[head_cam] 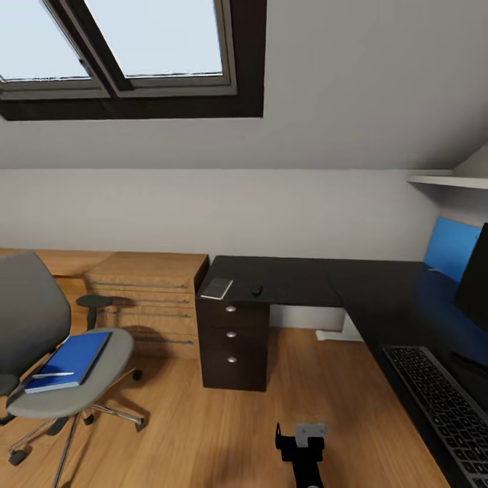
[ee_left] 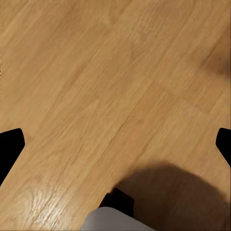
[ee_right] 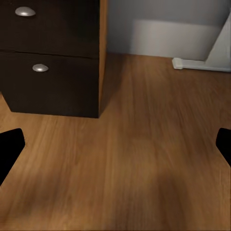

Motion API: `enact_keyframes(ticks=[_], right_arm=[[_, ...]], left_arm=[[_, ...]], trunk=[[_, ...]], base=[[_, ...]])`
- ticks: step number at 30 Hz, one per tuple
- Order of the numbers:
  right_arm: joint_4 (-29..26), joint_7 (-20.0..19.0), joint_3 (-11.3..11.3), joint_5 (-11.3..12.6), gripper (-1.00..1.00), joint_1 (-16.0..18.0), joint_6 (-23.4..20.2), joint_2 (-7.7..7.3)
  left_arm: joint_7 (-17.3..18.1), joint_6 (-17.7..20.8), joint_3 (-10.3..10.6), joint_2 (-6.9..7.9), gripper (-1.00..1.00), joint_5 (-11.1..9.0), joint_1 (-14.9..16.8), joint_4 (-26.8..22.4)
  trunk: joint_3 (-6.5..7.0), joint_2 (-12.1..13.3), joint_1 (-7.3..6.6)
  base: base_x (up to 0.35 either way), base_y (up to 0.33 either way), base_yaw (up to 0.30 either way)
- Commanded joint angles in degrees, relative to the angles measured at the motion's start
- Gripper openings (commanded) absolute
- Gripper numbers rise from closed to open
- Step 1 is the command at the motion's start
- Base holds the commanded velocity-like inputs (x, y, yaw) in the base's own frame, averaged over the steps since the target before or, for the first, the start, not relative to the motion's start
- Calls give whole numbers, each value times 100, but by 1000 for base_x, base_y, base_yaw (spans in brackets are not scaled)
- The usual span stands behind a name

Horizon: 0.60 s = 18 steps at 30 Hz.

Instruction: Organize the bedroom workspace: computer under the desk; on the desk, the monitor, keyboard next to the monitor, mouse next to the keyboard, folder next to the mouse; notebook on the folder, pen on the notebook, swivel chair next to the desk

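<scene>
Leftmost in the head view stands the swivel chair point(head_cam: 41, 339), grey with a black armrest and a chrome base on castors. On its seat lies the folder point(head_cam: 71, 359), bright blue, and the pen point(head_cam: 53, 374) rests across the folder's near end. Beyond the chair, against the wall, is a light-wood chest of drawers point(head_cam: 146, 298), under the skylights point(head_cam: 129, 41) in the sloped ceiling.

Next comes the worktop point(head_cam: 298, 278), black and L-shaped, with its dark drawer unit point(head_cam: 232, 346) facing the room. Near the worktop's left end lies the notebook point(head_cam: 217, 288), a thin grey rectangle, and just to its right, apart from it, sits the mouse point(head_cam: 257, 290), small and black. A white leg point(head_cam: 339, 332) of the worktop shows below, against the wall.

Low in the middle of the head view a black arm part point(head_cam: 301, 447) of the robot hangs above the wood floor point(head_cam: 224, 434).

On the worktop's right wing the keyboard point(head_cam: 444, 407) lies along the near edge, and the monitor point(head_cam: 474, 285) stands behind it at the frame's edge, with a blue panel point(head_cam: 449, 247) behind and a white shelf point(head_cam: 451, 180) above.

The left pincer point(ee_left: 115, 144) hangs over bare floor, fingertips wide apart, released and holding nothing. The right pincer point(ee_right: 115, 144) is likewise spread wide and empty, pointed at the floor in front of the drawer unit and the white leg.
</scene>
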<state>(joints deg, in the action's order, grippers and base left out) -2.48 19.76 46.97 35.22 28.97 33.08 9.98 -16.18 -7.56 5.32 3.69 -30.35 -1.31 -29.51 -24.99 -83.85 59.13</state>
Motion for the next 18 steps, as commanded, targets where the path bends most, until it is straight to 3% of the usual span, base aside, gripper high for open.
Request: enact_keyframes(ticks=[1, 9, 18], right_arm=[[1, 36, 49, 20, 100, 3, 5, 2], [1, 36, 49, 20, 100, 3, 6, 2], [1, 31, 49, 20, 100, 3, 6, 2]], left_arm=[[-43, -24, 49, 8, 100, -53, -1, -11], [-38, -43, 48, 5, 100, -43, -1, -10], [-42, -222, 48, 1, 100, -44, -1, -11]], trunk=[[-2, -3, 4], [2, -3, 4], [164, 358, -194]], base=[[321, 0, 219], [324, 0, 102], [327, 0, 0]])
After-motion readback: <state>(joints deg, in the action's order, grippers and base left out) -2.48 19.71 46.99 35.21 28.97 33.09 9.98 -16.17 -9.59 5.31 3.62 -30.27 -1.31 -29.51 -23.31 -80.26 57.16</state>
